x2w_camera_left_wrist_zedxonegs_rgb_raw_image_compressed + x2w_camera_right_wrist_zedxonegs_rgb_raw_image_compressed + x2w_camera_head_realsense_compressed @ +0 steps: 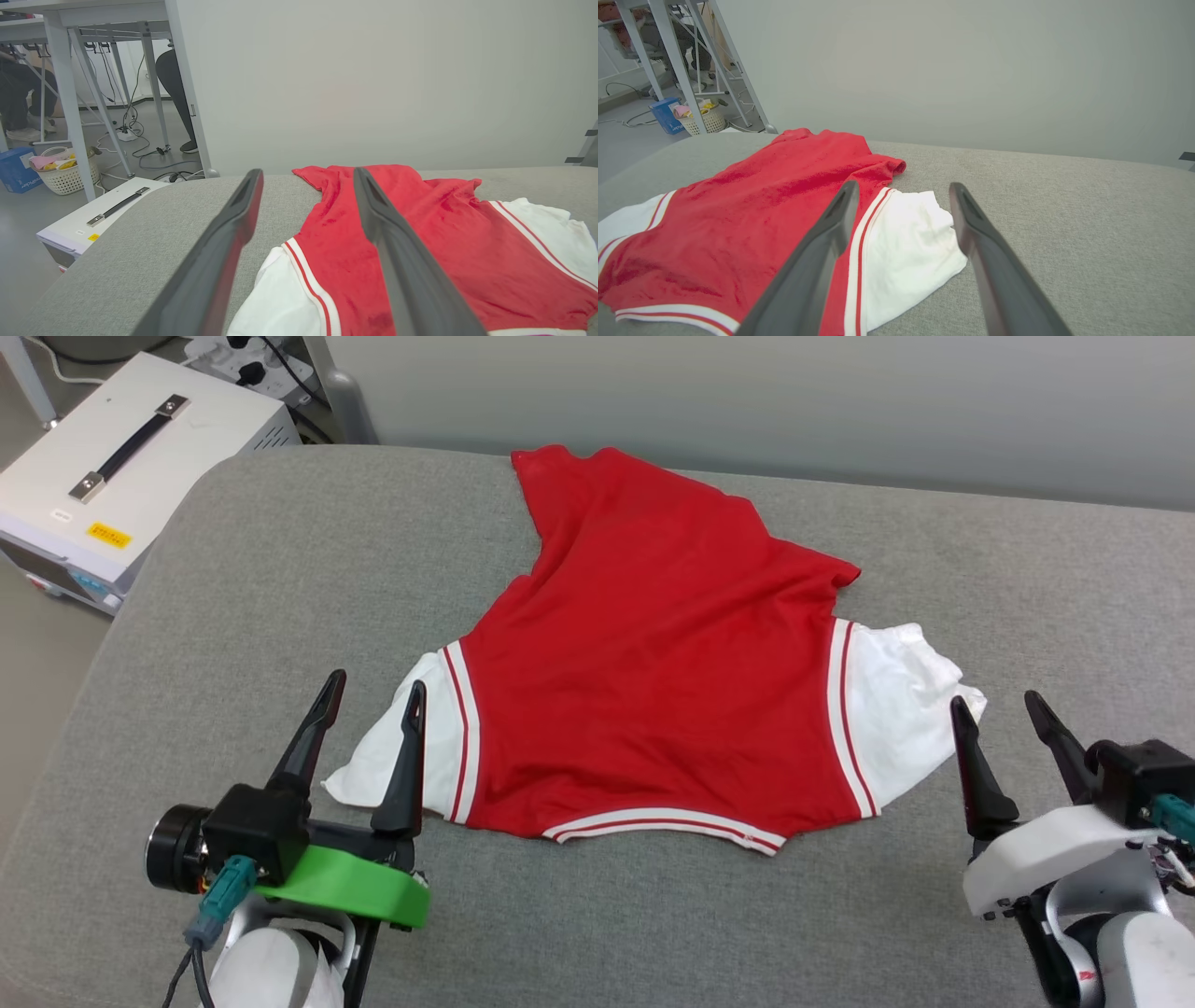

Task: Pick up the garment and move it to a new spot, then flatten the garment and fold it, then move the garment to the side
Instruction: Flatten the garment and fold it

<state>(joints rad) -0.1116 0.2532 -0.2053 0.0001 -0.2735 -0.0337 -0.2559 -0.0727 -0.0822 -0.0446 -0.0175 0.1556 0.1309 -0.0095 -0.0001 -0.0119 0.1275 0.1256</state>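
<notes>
The garment (pixel 653 653) is a red jersey with white sleeves and striped trim, lying spread on the grey padded table (pixel 280 569) with its plain side up and collar edge nearest me. My left gripper (pixel 373 693) stands open over the white left sleeve (pixel 383 761), nothing between its fingers. My right gripper (pixel 997 707) is open beside the white right sleeve (pixel 901 705), also holding nothing. The left wrist view shows the garment (pixel 420 233) beyond the open fingers (pixel 387 224). In the right wrist view the sleeve (pixel 906 247) lies between the spread fingers (pixel 831 228).
A white box with a black handle (pixel 121 457) stands off the table's left rear corner. A pale wall (pixel 747 392) runs behind the table. Desk legs, cables, a basket (pixel 65 170) and a seated person's legs (pixel 18 93) are on the floor to the left.
</notes>
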